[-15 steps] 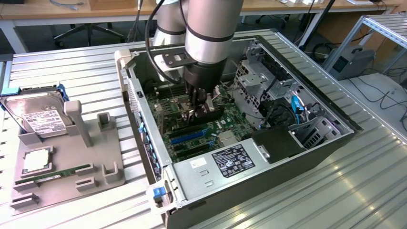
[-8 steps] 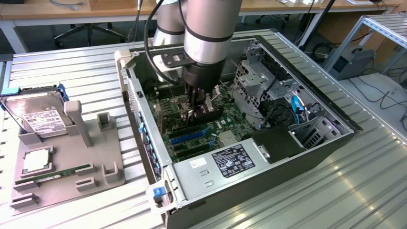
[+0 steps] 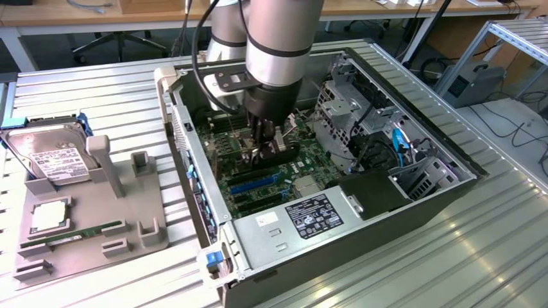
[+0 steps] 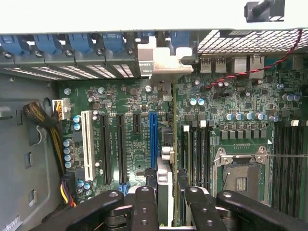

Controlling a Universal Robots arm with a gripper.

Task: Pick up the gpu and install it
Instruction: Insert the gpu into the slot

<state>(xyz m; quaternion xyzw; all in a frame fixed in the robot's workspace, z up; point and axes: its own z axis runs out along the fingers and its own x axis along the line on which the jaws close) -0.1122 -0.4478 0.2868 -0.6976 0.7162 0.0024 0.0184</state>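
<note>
The open computer case [image 3: 197, 212] lies on its side with the green motherboard [image 4: 240, 101] facing up. My gripper [image 3: 267, 146] has reached down into it and is shut on the gpu [image 4: 165, 179]. The wrist view shows the card edge-on as a thin strip between the black fingers [image 4: 144, 207]. Its silver bracket [image 4: 162, 65] sits against the case's rear slot openings. The card runs just beside the long blue slot [image 4: 153, 139], close above the board. Whether it touches a slot I cannot tell.
On the exterior view's left, a grey holder [image 3: 111, 186] carries a hard drive [image 3: 53, 160], a processor [image 3: 49, 215] and a RAM stick [image 3: 73, 234]. Inside the case are the power supply [image 3: 312, 215], a drive cage [image 3: 342, 106], black and white slots [image 4: 88, 144] and cable bundles [image 4: 41, 118].
</note>
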